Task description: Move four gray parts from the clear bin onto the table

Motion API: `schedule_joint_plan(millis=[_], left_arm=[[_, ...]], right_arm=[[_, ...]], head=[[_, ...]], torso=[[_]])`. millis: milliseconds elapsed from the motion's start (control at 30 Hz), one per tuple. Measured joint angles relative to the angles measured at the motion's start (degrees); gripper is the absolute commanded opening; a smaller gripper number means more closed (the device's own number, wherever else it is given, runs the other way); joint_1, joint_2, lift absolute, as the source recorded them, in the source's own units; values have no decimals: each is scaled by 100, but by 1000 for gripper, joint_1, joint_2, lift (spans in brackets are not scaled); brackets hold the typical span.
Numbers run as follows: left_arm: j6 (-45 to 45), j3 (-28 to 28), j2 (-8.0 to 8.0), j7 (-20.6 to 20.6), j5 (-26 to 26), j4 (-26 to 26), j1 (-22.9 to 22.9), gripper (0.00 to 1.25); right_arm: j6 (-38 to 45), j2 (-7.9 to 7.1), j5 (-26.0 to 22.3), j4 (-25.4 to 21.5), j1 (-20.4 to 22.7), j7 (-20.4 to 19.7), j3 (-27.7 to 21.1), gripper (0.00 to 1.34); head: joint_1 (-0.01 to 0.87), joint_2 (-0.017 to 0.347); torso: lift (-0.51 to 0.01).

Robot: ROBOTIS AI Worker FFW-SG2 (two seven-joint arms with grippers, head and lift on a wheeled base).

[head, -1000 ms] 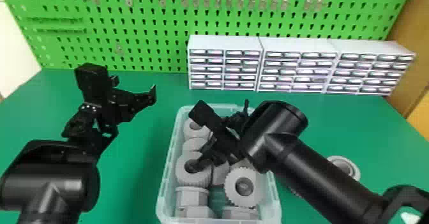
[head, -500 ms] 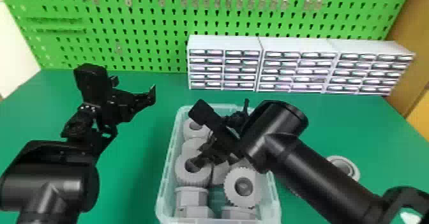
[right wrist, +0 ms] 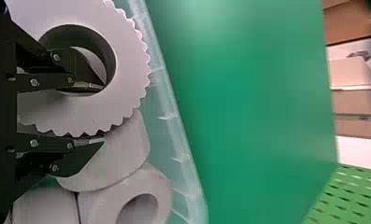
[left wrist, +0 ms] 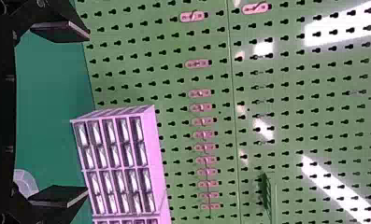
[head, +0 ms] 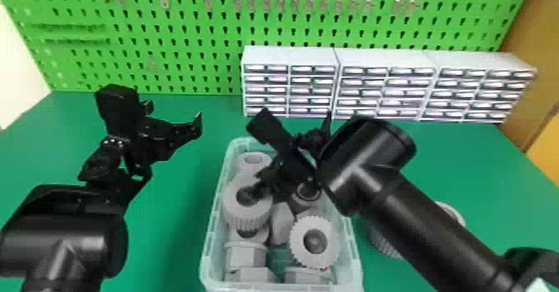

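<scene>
Left end effector [head: 173, 115] spreads wide; right one [head: 259, 184] clamps.

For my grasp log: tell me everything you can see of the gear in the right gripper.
The gray gear is a thick ring, matte like plastic, with small teeth around its rim and a wide round hole. Its holed face points roughly upward, at the left side of the clear bin. The right gripper pinches its wall, one finger inside the hole, one outside the teeth. Whether it touches the parts below is unclear.
</scene>
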Motion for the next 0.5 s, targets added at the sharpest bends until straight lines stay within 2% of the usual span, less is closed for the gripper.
schedule_joint_plan(millis=[267, 500], left_arm=[[1, 32, 1, -46, -16, 0, 7, 1121], [1, 48, 0, -82, -24, -1, 14, 1121]], right_arm=[[293, -11, 337, -968, 243, -3, -602, 252], [485, -6, 480, -1522, 452, -3, -1080, 252]], head=[[678, 34], [678, 34]], torso=[[-50], [-50]])
